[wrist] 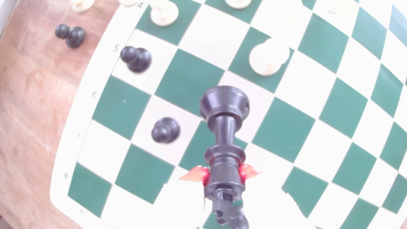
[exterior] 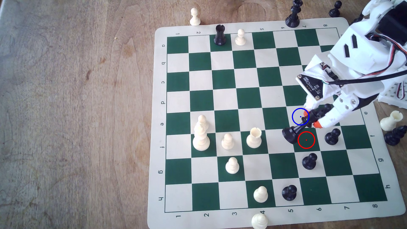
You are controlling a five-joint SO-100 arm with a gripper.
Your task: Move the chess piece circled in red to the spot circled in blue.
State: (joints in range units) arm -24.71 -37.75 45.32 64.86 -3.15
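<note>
The chess piece (exterior: pixel 301 127), tall and black with a wide round base, hangs tilted above the board with its base toward the exterior view's left. My gripper (exterior: pixel 311 119), white with orange fingertips, is shut on its upper body. In the wrist view the chess piece (wrist: pixel 224 136) points base-first away from the camera, with the orange fingertips (wrist: pixel 199 174) pressed on both sides near its crown. The spot (exterior: pixel 297 120), a cream square with a blue ring, lies under the held piece. The red ring (exterior: pixel 306 140) marks a bare dark green square just beside it.
Black pawns (exterior: pixel 332 136) (exterior: pixel 309 161) (exterior: pixel 289 192) stand close by. White pieces (exterior: pixel 254 137) (exterior: pixel 200 137) cluster toward the exterior view's left. A black rook (exterior: pixel 219 34) and a white pawn (exterior: pixel 240 37) stand at the far edge. Captured pieces (exterior: pixel 391 120) lie off the board at the right.
</note>
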